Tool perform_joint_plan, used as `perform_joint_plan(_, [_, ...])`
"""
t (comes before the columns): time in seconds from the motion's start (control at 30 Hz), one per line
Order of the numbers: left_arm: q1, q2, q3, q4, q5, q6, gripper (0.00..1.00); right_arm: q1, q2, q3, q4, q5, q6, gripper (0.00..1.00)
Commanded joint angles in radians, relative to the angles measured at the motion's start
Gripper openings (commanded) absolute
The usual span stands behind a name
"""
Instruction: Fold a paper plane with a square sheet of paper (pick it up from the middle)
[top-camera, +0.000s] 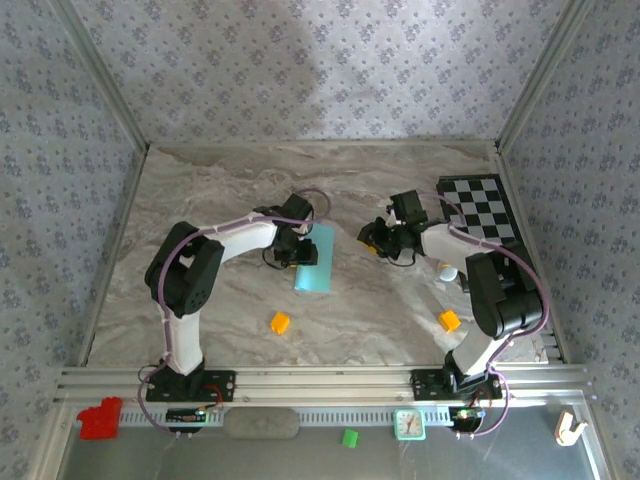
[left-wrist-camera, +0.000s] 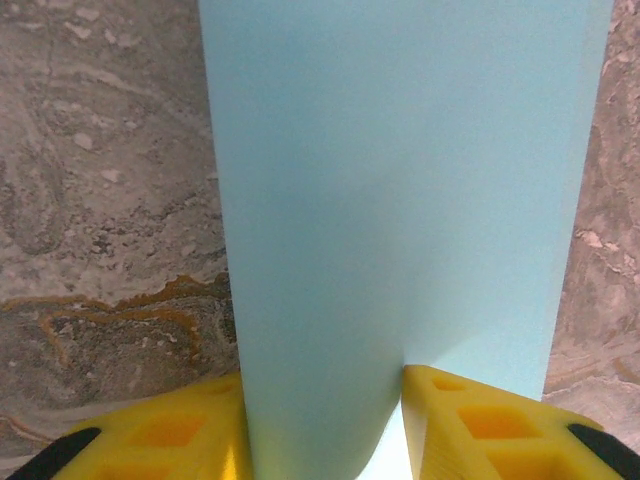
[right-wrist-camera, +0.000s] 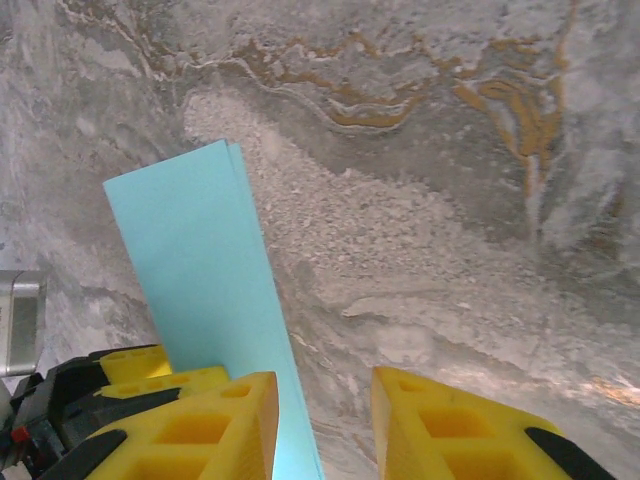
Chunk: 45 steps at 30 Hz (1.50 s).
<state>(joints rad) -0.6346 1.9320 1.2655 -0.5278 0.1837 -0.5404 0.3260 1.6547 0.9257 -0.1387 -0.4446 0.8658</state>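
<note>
Nearest the arm bases in the top view, the orange cubes (top-camera: 280, 322) sit at about 7 and 4 o'clock of the work and well apart from it. Beyond them the square sheet of paper (top-camera: 316, 260), already doubled into a narrow strip, sits near the table's (top-camera: 220, 190) middle. The left gripper (top-camera: 290, 250) is at its 9 o'clock, and in the left wrist view the yellow fingers (left-wrist-camera: 170, 435) press the strip from both sides, clamped on it so it bows between them. The right gripper (top-camera: 385, 238) hangs at the sheet's 3 o'clock, apart from it. Its fingers (right-wrist-camera: 450, 420) are moderately parted over bare marble, with the strip's long edge just beside the left one. The fold will likely go best if the left clamp holds steady. The right claw can then slide in toward 9 o'clock and pinch both layers squarely, so the edges do not skew. The checkered board (top-camera: 480, 208), farthest at 2 o'clock, is no obstacle.
</note>
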Motion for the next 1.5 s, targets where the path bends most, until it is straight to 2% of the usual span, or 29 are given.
perform_joint_plan(0.0, [0.0,0.059,-0.006,-0.004,0.025,0.05,0.42,-0.008,-0.031,-0.015,-0.028,0.011,-0.028,0.31])
perform_joint_plan(0.37, [-0.009,0.095,-0.03,-0.005,0.008,0.097,0.43,-0.063,-0.08,-0.057,-0.021,0.006,-0.054,0.43])
perform_joint_plan(0.7, [-0.025,0.134,-0.028,-0.017,-0.002,0.102,0.43,-0.074,-0.085,-0.063,-0.012,-0.001,-0.057,0.45])
perform_joint_plan(1.0, [-0.036,0.158,-0.028,-0.019,-0.005,0.102,0.45,-0.04,-0.073,-0.063,0.013,-0.01,-0.058,0.46])
perform_joint_plan(1.47, [-0.036,0.191,-0.028,-0.047,-0.033,0.016,0.46,0.089,0.019,-0.025,0.092,-0.044,-0.011,0.45])
